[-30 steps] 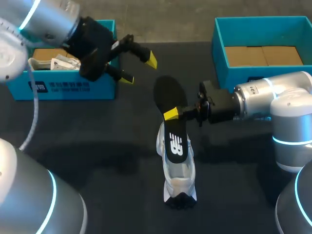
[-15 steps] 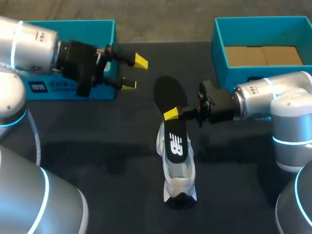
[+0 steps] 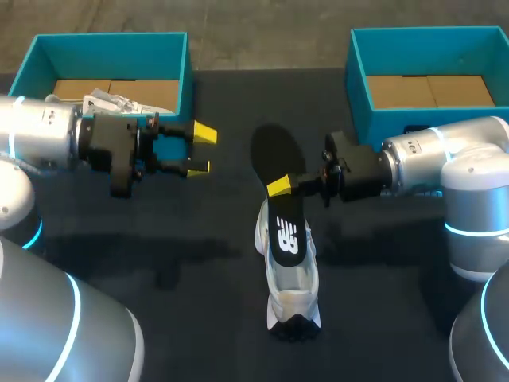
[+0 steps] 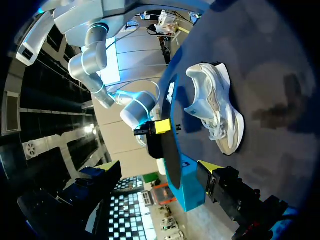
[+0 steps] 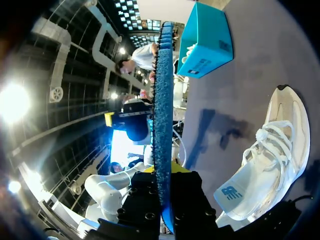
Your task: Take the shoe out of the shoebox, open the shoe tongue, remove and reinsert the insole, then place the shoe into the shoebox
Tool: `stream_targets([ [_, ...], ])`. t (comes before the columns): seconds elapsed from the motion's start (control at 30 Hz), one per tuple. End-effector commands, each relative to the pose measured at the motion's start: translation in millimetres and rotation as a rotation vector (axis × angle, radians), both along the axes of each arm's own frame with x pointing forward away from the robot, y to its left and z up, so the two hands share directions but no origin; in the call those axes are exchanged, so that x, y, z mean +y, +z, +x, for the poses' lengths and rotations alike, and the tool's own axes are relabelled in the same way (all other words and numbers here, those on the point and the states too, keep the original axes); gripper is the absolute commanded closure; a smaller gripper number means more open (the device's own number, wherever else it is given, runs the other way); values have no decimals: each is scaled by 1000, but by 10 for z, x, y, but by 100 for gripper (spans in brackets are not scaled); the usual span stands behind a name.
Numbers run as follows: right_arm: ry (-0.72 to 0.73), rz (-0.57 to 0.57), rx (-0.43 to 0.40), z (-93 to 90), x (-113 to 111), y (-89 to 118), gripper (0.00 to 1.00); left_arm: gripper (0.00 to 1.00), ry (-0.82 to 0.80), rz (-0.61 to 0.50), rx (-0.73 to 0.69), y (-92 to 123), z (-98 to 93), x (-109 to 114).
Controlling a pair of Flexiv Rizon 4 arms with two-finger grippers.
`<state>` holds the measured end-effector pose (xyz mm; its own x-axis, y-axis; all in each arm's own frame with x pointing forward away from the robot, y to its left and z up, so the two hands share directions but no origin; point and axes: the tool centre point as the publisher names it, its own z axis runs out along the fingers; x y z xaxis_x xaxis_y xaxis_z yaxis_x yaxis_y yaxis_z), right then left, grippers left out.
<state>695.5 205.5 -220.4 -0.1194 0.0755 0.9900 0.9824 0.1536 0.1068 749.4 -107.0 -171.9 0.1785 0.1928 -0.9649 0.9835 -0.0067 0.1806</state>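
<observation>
A white sneaker (image 3: 292, 293) lies on the dark table, heel toward the front edge; it also shows in the left wrist view (image 4: 216, 107) and the right wrist view (image 5: 272, 157). My right gripper (image 3: 280, 188) is shut on a black insole (image 3: 277, 163), holding it above the shoe with its heel end resting over the shoe's opening. The right wrist view shows the insole (image 5: 163, 115) edge-on between the gripper's (image 5: 167, 187) fingers. My left gripper (image 3: 200, 150) is open and empty, left of the insole and in front of the left shoebox (image 3: 176, 49). Ahead of the left gripper (image 4: 158, 169) stands the insole (image 4: 170, 150).
The left teal shoebox holds white paper and something white (image 3: 111, 102) at its front. A second teal shoebox (image 3: 358, 76) with a cardboard floor stands at the back right, behind my right arm. Dark table (image 3: 191, 270) lies bare around the shoe.
My left arm has swung down and leftward, from beside the left box's corner to in front of it, its gripper still open. The right arm, insole and shoe have not moved.
</observation>
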Motion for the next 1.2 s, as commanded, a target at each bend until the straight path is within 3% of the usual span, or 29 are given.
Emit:
stream_targets([
  [0.03,-3,0,-1,-6,13,-6,100,0,44,-116,5,-195,-72,-62],
  [0.3,-3,0,-1,-6,13,-6,100,0,54,-187,36,-436,29,-319],
  [0.67,-3,0,-1,-6,13,-6,100,0,30,-249,22,-440,26,-768],
  [1.17,-3,0,-1,-6,13,-6,100,0,64,-295,51,-415,121,-1022],
  [1.2,-3,0,-1,-6,13,-6,100,6,63,-292,56,-405,108,-1057],
])
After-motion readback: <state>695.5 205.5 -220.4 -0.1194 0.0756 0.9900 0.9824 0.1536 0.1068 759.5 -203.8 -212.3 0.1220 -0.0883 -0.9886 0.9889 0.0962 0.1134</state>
